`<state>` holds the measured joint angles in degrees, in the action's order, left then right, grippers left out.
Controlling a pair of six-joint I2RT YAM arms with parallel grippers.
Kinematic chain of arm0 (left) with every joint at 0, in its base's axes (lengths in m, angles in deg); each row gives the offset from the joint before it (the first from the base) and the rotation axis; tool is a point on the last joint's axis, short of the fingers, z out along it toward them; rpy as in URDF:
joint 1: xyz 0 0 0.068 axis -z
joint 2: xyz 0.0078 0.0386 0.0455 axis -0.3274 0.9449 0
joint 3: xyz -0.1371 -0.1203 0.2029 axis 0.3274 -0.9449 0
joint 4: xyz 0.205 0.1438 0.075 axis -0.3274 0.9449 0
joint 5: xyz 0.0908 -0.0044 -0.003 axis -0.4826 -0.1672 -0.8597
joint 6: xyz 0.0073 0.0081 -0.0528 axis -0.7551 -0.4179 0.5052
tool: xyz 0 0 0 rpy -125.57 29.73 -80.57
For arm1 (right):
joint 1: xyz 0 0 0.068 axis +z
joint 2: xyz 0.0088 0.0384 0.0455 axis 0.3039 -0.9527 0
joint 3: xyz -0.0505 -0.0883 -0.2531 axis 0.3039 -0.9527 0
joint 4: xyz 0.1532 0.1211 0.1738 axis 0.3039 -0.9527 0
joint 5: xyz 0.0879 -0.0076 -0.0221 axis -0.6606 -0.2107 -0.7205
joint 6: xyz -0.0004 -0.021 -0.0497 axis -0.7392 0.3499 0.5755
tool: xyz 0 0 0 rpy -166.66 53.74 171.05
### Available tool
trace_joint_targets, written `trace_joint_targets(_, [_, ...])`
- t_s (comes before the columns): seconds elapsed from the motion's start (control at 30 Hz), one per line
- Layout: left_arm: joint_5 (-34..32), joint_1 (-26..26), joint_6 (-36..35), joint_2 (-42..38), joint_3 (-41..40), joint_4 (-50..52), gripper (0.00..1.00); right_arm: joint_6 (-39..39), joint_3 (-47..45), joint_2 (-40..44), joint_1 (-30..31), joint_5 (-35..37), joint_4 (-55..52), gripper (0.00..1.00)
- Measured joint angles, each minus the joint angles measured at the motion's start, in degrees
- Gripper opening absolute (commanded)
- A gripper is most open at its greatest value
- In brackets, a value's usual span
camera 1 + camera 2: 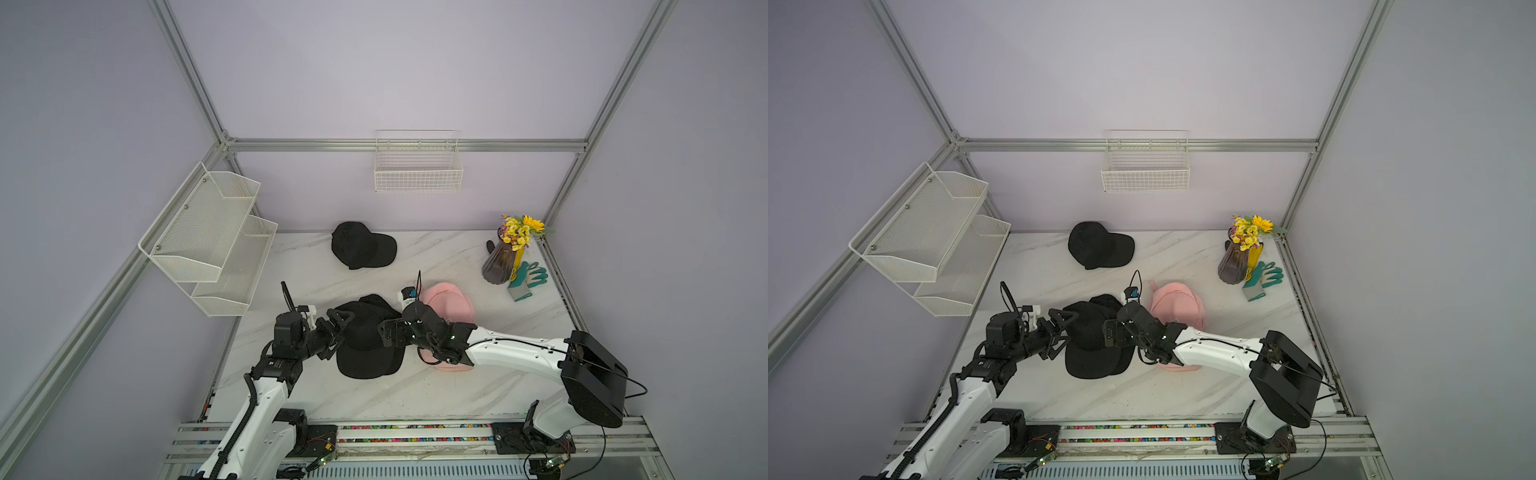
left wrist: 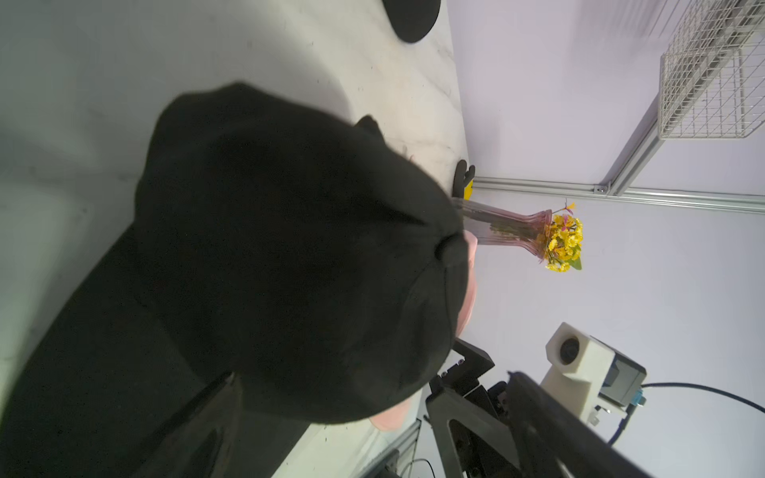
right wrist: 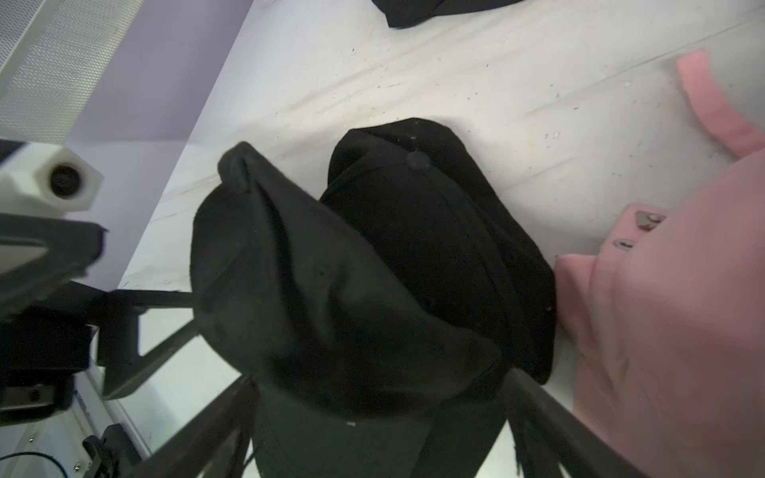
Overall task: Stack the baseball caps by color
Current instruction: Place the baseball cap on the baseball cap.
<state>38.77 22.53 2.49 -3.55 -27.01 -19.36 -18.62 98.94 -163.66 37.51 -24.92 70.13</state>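
Two black caps point(image 1: 365, 345) point(image 1: 1096, 349) lie overlapped mid-table, brims toward the front. A third black cap point(image 1: 363, 246) point(image 1: 1100, 246) rests alone near the back wall. Pink cap fabric point(image 1: 448, 300) point(image 1: 1178, 305) lies right of the black pile, partly under my right arm; how many are stacked I cannot tell. My left gripper point(image 1: 338, 332) point(image 2: 372, 434) is open at the pile's left side, against the top black cap point(image 2: 289, 248). My right gripper point(image 1: 387, 332) point(image 3: 381, 438) is open, its jaws over the right side of the black caps' point(image 3: 331, 289) crowns beside the pink cap point(image 3: 662, 314).
A ribbed vase of yellow flowers point(image 1: 500, 262) and teal gloves point(image 1: 528, 277) stand at the back right. A white wire basket point(image 1: 417, 174) hangs on the back wall. A two-tier mesh shelf point(image 1: 208, 241) juts from the left wall over the table edge.
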Motion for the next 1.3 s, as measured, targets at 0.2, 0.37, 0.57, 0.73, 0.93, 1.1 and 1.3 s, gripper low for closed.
trace_joint_targets(0.2, [-12.15, -0.02, -11.32, 2.43, 9.11, 8.26, 1.0, 0.52, 0.0, -0.04, -3.96, -2.21, -0.98, 0.97])
trace_joint_targets(0.37, [-12.46, -0.02, -12.37, 7.72, 5.49, 4.48, 1.0, 0.98, 0.0, -2.29, -5.9, -5.53, -0.26, 0.92])
trace_joint_targets(0.57, [-10.25, 0.0, -9.6, 11.28, 1.46, 0.13, 0.95, 0.26, 0.0, -6.32, -5.92, -6.93, 0.61, 0.61])
trace_joint_targets(0.73, [-6.62, 0.7, -5.57, 10.32, -4.24, -7.5, 0.75, -0.35, 0.0, -8.66, -5.97, -8.72, 3.21, 0.36])
trace_joint_targets(0.93, [-5.2, 2.91, -2.1, 10.54, -6.49, -12.81, 0.56, -0.37, 0.0, -9.11, -5.99, -10.95, 5.33, 0.18])
trace_joint_targets(1.1, [-5.57, 3.89, -1.4, 10.58, -6.47, -13.84, 0.45, -0.15, -0.13, -8.81, -5.99, -11.47, 5.46, 0.13])
trace_joint_targets(1.3, [-6.32, 4.87, -1.55, 7.74, -5.35, -12.55, 0.21, -0.09, -1.42, -5.68, -5.99, -12.28, 5.49, 0.0])
